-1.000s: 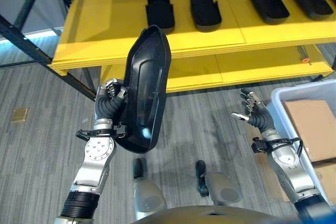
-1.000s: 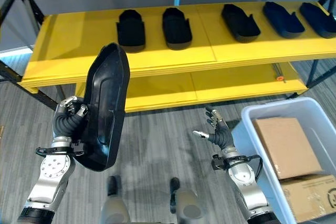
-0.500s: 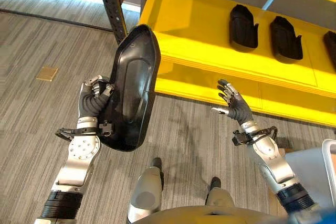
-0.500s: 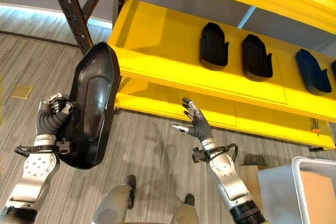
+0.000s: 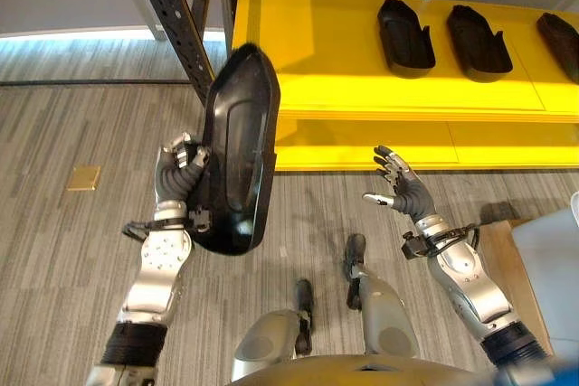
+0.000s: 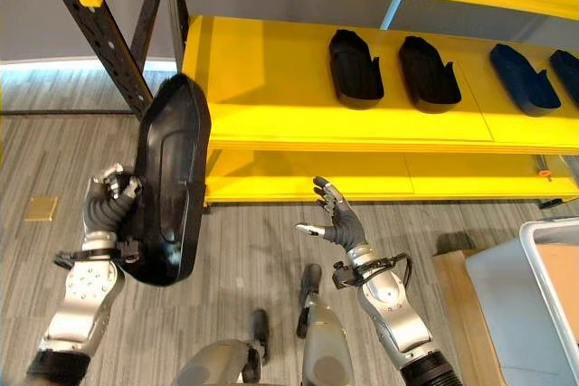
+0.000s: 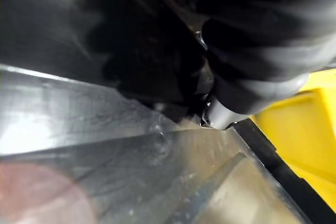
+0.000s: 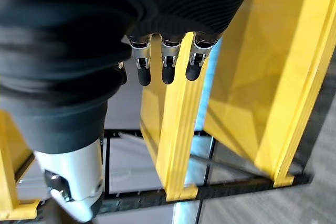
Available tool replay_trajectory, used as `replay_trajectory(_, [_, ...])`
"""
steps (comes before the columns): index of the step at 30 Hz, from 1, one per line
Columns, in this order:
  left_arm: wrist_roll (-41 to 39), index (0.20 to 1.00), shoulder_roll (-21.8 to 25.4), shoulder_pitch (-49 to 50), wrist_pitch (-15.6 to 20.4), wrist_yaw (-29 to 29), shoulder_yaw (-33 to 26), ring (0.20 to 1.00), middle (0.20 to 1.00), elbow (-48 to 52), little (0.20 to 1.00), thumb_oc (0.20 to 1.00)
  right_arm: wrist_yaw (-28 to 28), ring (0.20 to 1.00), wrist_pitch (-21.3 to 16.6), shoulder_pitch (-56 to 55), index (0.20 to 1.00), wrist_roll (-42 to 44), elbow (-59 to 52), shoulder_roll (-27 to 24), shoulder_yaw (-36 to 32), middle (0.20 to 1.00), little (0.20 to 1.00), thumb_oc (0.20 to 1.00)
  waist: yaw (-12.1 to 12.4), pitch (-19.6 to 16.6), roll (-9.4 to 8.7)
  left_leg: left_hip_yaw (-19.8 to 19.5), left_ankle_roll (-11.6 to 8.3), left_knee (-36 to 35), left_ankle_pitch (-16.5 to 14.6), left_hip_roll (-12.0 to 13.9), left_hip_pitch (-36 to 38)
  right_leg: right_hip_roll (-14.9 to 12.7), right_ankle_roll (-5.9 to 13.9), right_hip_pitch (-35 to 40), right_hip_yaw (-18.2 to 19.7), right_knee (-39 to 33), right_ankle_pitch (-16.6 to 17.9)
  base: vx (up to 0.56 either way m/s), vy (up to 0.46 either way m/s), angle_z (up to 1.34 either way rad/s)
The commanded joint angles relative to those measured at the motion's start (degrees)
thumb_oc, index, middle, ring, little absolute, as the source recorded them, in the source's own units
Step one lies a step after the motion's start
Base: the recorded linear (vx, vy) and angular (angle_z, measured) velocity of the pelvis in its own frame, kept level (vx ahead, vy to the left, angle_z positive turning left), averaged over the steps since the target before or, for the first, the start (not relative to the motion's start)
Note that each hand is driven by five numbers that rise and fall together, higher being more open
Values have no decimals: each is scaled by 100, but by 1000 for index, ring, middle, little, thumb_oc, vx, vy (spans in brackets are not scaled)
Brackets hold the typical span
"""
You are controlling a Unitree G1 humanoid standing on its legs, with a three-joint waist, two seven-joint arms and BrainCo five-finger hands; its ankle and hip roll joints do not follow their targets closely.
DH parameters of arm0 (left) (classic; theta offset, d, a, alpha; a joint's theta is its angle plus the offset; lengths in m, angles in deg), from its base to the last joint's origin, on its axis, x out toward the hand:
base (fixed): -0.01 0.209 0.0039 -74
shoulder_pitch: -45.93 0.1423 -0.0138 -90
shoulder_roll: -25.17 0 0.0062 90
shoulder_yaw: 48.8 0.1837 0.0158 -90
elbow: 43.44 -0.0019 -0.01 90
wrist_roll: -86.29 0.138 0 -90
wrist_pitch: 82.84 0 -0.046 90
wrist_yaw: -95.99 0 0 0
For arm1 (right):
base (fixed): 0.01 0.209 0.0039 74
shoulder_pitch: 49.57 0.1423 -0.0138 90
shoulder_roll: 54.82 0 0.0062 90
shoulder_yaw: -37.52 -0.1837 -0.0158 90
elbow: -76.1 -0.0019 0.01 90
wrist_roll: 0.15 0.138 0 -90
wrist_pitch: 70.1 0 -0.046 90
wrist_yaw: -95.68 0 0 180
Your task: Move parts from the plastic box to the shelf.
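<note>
1. One black part (image 5: pixel 233 155) stands upright in the left hand (image 5: pixel 177 167), whose fingers curl round its edge.
2. The view has swung left since a second ago, so the yellow shelf (image 5: pixel 326 70) now shows empty space directly ahead.
3. The right hand (image 5: pixel 403 193) hovers open and empty; placing looks next.

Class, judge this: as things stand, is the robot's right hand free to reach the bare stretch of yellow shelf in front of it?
Probably yes. The right hand is open and holds nothing, and nothing stands between it and the bare yellow shelf. The large black part is off to the side, in the left hand.
</note>
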Motion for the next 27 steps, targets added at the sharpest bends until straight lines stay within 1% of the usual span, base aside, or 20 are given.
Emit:
replay_trajectory(1, [-142, 200, 154, -46, 444, -24, -70, 200, 200, 843, 200, 200, 13, 1000, -305, 378, 1000, 21, -5, -106, -189, 1000, 1000, 1000, 114, -279, 40, -549, -621, -725, 41, 786, 812, 200, 142, 468, -95, -2, -134, 142, -182, 65])
replay_trajectory(3, [-198, 200, 103, -85, 449, -31, -22, 200, 200, 819, 200, 200, 41, 1000, -317, 377, 1000, 30, 11, -124, -251, 1000, 1000, 1000, 71, -296, 83, -608, -739, -690, 75, 958, 836, 270, 74, 454, -245, 160, -298, 214, -260, 44])
replay_trajectory(6, [-223, 200, 90, -155, 442, -8, 36, 200, 200, 823, 200, 200, 155, 1000, -352, 430, 1000, 43, 89, -146, -324, 1000, 1000, 1000, 21, -256, 112, -679, -779, -736, 124, 1102, 821, 321, 28, 382, -316, 404, -439, 145, -164, 35])
replay_trajectory(8, [-215, 200, 92, -224, 427, 27, 79, 200, 200, 833, 200, 200, 245, 1000, -390, 460, 1000, 38, 100, -150, -383, 1000, 1000, 1000, 10, -203, 128, -702, -793, -755, 174, 1153, 800, 333, 7, 297, -327, 594, -532, 113, -98, 13])
replay_trajectory(11, [-165, 200, 53, -283, 365, 83, 137, 200, 200, 863, 200, 200, 390, 1000, -414, 426, 1000, -21, 144, -129, -526, 1000, 1000, 1000, -1, -69, 165, -742, -774, -829, 166, 1189, 772, 297, 0, 105, -337, 949, -678, 93, -54, 12])
replay_trajectory(16, [-92, 200, 56, -345, 319, 145, 152, 200, 200, 895, 200, 200, 462, 1000, -417, 388, 1000, -92, 208, -91, -592, 1000, 1000, 1000, -9, -5, 209, -783, -771, -914, 173, 1190, 793, 227, 0, 4, -367, 1219, -803, 42, -6, -1])
replay_trajectory(21, [-56, 200, 71, -371, 313, 176, 138, 200, 200, 877, 200, 200, 439, 1000, -420, 380, 1000, -96, 221, -66, -561, 1000, 1000, 1000, -33, -49, 255, -771, -803, -1063, 206, 1250, 929, 236, -18, -1, -363, 1306, -901, 40, -29, 11])
replay_trajectory(24, [-60, 200, 71, -358, 309, 168, 158, 200, 200, 878, 200, 200, 405, 1000, -406, 365, 1000, -93, 209, -75, -530, 1000, 1000, 1000, -60, -118, 298, -736, -834, -1130, 284, 1313, 1029, 295, -43, 1, -345, 1347, -953, 45, -60, 3])
replay_trajectory(26, [-98, 200, 43, -308, 298, 130, 154, 200, 200, 865, 200, 200, 355, 1000, -394, 337, 1000, -99, 165, -108, -517, 1000, 1000, 1000, -102, -189, 353, -708, -879, -1094, 390, 1378, 1095, 378, -99, 34, -304, 1373, -1056, 46, -63, -8])
replay_trajectory(27, [-99, 200, 41, -308, 299, 129, 154, 200, 200, 864, 200, 200, 355, 1000, -393, 334, 1000, -99, 162, -110, -517, 1000, 1000, 1000, -100, -189, 357, -706, -883, -1095, 389, 1383, 1097, 383, -102, 36, -303, 1373, -1057, 43, -87, -21])
